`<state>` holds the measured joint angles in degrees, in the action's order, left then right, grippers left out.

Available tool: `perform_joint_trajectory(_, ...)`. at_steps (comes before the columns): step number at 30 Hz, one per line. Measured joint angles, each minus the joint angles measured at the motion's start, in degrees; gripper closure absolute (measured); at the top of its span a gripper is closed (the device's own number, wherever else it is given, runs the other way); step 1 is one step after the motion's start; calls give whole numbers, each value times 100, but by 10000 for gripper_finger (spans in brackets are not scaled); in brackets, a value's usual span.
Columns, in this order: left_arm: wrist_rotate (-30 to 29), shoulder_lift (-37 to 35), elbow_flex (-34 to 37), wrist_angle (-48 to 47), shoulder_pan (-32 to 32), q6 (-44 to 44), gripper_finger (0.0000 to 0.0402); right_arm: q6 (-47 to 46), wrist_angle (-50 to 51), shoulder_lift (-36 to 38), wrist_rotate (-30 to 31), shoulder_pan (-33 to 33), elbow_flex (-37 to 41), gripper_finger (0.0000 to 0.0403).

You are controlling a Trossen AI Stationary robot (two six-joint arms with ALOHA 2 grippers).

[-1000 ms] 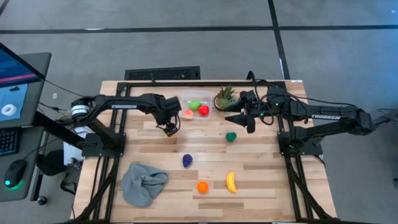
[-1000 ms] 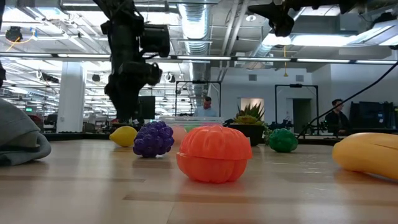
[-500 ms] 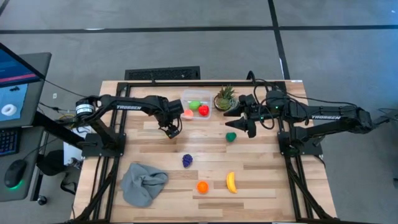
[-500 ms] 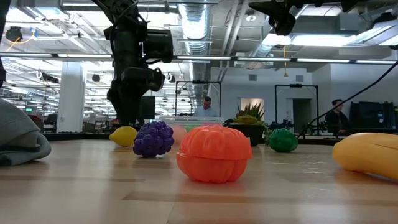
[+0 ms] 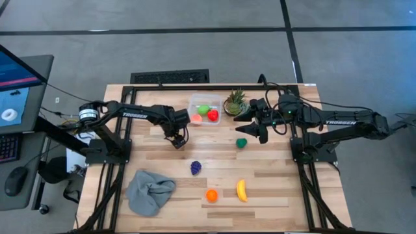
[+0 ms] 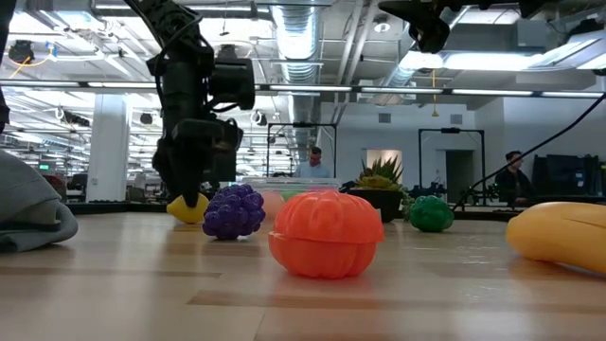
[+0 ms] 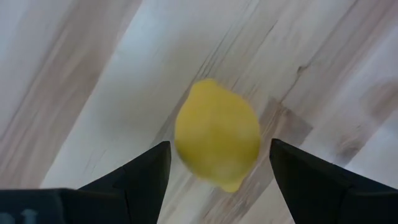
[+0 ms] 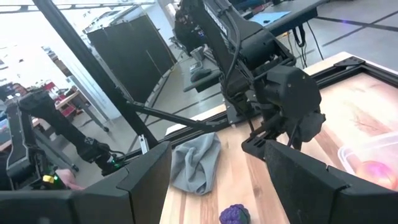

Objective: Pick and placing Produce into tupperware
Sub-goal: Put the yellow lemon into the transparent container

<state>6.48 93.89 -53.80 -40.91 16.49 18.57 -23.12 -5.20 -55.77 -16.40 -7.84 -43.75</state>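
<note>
Fingers of my left gripper (image 7: 217, 177) spread wide around a smooth oval lemon (image 7: 217, 135) on the pale wood-grain tabletop (image 7: 74, 81), the clear rounded tupperware (image 5: 205, 109) near, just beyond it.

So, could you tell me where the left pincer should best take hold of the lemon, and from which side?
Probably across the lemon's fat middle, coming straight down from above. It lies alone on the bare table, its pointed tip toward one end, and the open left pincer already has a finger on each side, so closing on the short axis looks surest.
</note>
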Motion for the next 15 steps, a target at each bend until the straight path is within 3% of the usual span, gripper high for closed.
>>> perform_joint_trajectory(15, 79, 0, 369, 541, 0, -80, 139, -43, -4, 2, 130, -11, 0, 122)
